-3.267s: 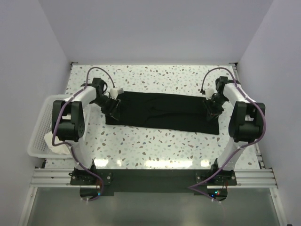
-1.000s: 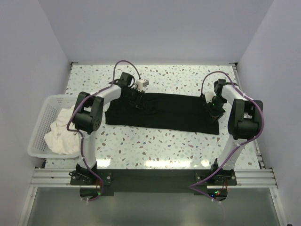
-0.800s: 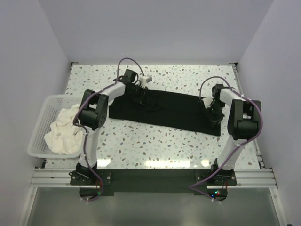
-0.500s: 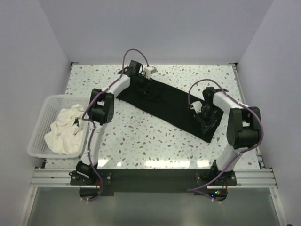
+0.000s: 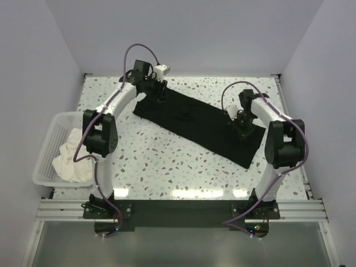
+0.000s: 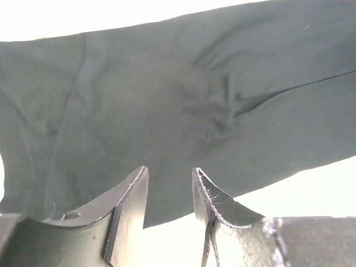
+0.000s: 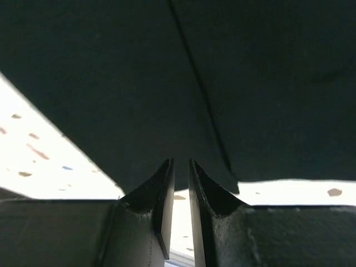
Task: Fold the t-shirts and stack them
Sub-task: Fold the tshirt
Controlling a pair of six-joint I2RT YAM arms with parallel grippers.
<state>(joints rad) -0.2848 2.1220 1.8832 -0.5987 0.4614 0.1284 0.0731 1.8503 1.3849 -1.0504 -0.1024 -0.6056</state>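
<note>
The black t-shirt [image 5: 192, 118] sits loose — left hand [image 5: 161, 93] empty, right hand [image 5: 242, 127] empty.

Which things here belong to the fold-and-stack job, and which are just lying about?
Job:
- black t-shirt, spread on the table
- white t-shirt, crumpled in the basket

Lying about:
- basket, white lattice
- table, speckled

The black shirt [image 5: 194, 119] is soft, matt cloth with faint creases. The surface [image 5: 167, 161] looks like glossy speckled stone. The basket [image 5: 45, 146] is white plastic lattice; the white shirt [image 5: 68, 161] is crumpled cloth.
</note>
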